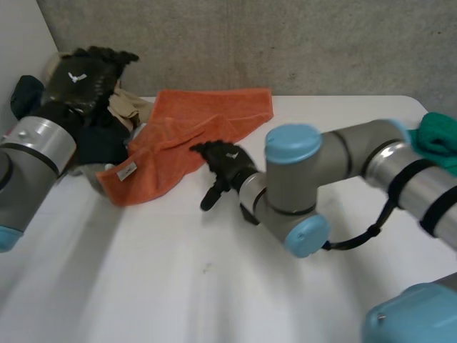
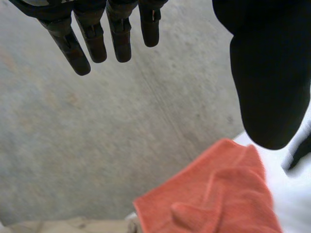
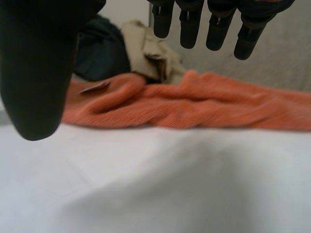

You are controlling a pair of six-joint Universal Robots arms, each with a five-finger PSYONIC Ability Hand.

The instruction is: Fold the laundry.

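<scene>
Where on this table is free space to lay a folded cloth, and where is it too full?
The white table is bare in front of the orange towel and the right robot hand. Another bare strip lies between the towel and the green cloth. The far left corner is crowded: piled clothes by the left robot hand.

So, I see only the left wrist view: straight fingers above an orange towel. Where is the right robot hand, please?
Observer: The right robot hand is at the near edge of the orange towel, open and holding nothing.
Operator: Is there other laundry that I cannot see?
Observer: Yes, a green cloth lies at the right side of the table, beyond the right arm.
Operator: Does the towel have some mark for orientation?
Observer: A white label sits at its near left corner.
</scene>
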